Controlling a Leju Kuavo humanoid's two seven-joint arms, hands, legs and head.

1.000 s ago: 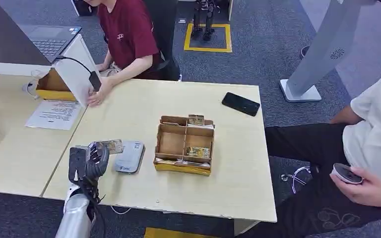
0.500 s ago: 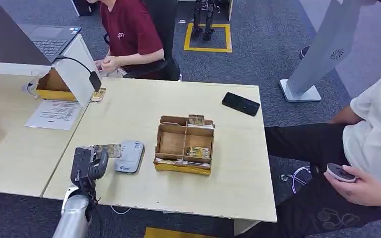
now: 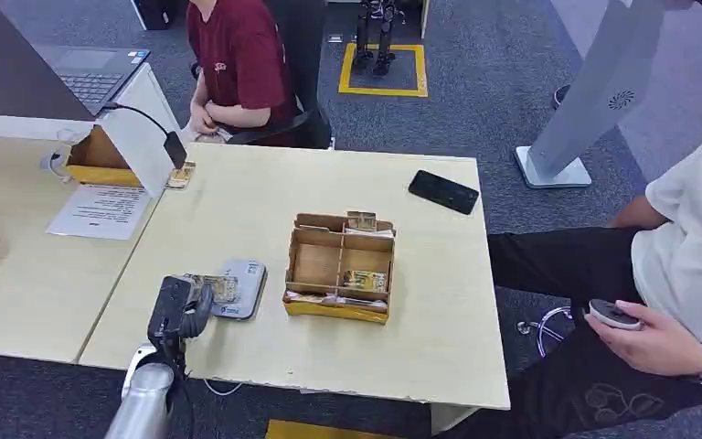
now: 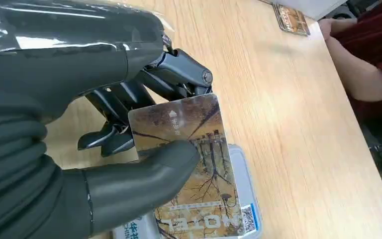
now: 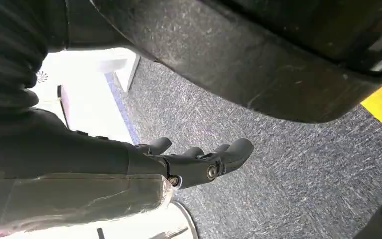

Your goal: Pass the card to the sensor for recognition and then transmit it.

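Since the earlier frames, left hand (image 3: 181,306) has carried the card (image 3: 212,288) rightward from beside the sensor to over it. Left hand grips the card between thumb (image 4: 144,181) and dark fingers (image 4: 174,79); the card lies nearly flat above the sensor (image 3: 240,288), overlapping its left part. Whether card and sensor touch cannot be determined. In the left wrist view the card (image 4: 194,164) bears a tree picture and printed lettering, with the sensor's pale body (image 4: 241,169) showing beyond its edge. The sensor sits near the front-left corner of the counter (image 3: 439,311). Right hand (image 5: 199,162) hangs over grey carpet, fingers apart and holding nothing.

Just right of the sensor stands a cardboard divider box (image 3: 339,267) with cards in its compartments. A black phone (image 3: 443,192) lies near the far-right corner. Another card (image 3: 180,175) rests at the far-left corner. A person in a red shirt (image 3: 233,59) sits beyond the far edge; a second person (image 3: 686,265) sits to the right, holding a small device (image 3: 614,314).
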